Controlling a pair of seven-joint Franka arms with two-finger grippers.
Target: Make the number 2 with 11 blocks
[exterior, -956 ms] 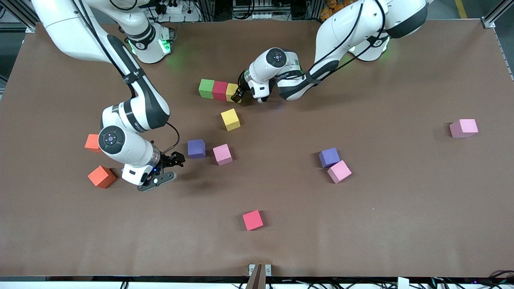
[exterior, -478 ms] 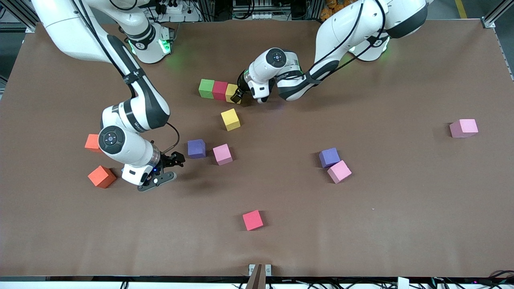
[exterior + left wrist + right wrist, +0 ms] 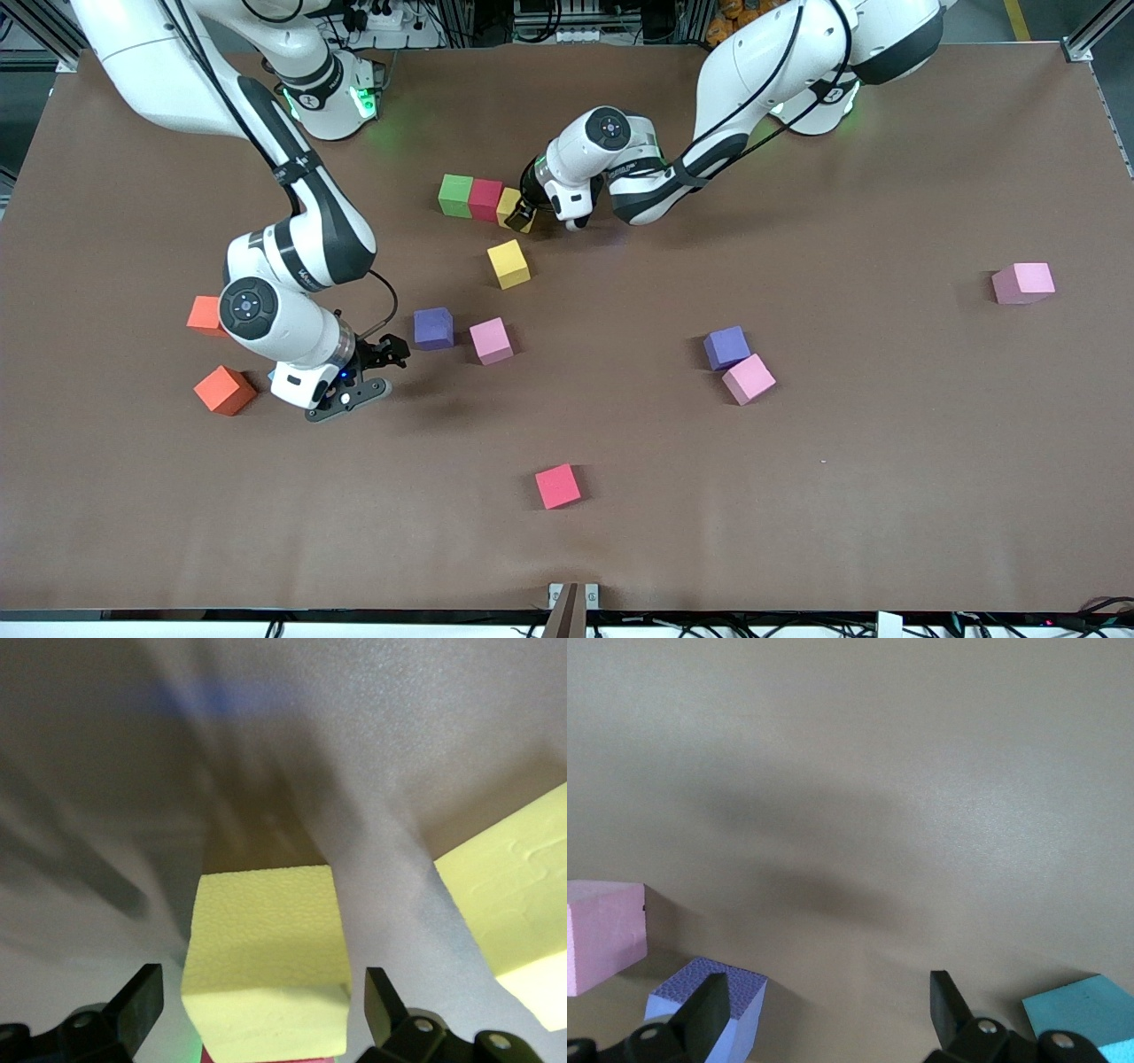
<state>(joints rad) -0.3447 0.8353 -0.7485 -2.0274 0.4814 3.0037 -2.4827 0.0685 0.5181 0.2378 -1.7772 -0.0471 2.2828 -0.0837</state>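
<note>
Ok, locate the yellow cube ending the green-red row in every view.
Front view: yellow cube, touching the red cube, at the left gripper.
Left wrist view, between the open fingers.
Right wrist view: not in it.
Shared landmark: the loose yellow cube, front and left wrist views.

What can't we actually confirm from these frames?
- Light blue blocks: none shows in the front view. The right arm hides them; the right wrist view catches one teal corner, cut off by the edge.
- Yellow cube at the row's end: left gripper covers part of it in the front view.
- Orange cube: partly hidden by the right arm.
</note>
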